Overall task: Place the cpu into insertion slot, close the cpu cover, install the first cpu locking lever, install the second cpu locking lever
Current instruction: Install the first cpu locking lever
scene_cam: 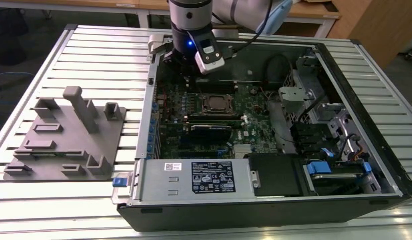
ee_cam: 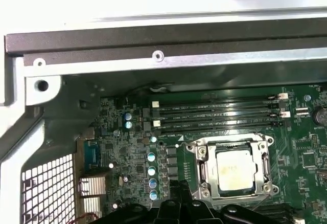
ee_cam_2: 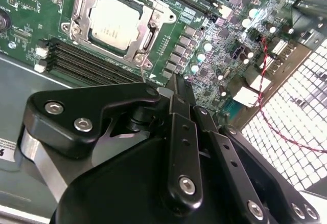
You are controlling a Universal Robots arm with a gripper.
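Observation:
The cpu (ee_cam_2: 113, 20) (ee_cam: 234, 169) lies flat in the insertion slot (scene_cam: 216, 104), its silver face up. The cpu cover (ee_cam_2: 148, 17) (ee_cam: 203, 169) is down around its edges, as both wrist views show. A thin wire lever (ee_cam_2: 142, 69) sticks out from one corner of the socket towards my fingertips. My gripper (scene_cam: 184, 75) (ee_cam_2: 175, 83) (ee_cam: 179, 188) hangs over the motherboard beside the socket, on the side towards the case's rear wall. Its black fingers are together and hold nothing.
Long black memory slots (ee_cam: 219, 112) run beside the socket. The open computer case (scene_cam: 366, 80) stands on a slatted metal table, with a grey power-supply box (scene_cam: 192, 177) along its near side. A grey fixture plate (scene_cam: 65, 135) lies at the exterior view's left.

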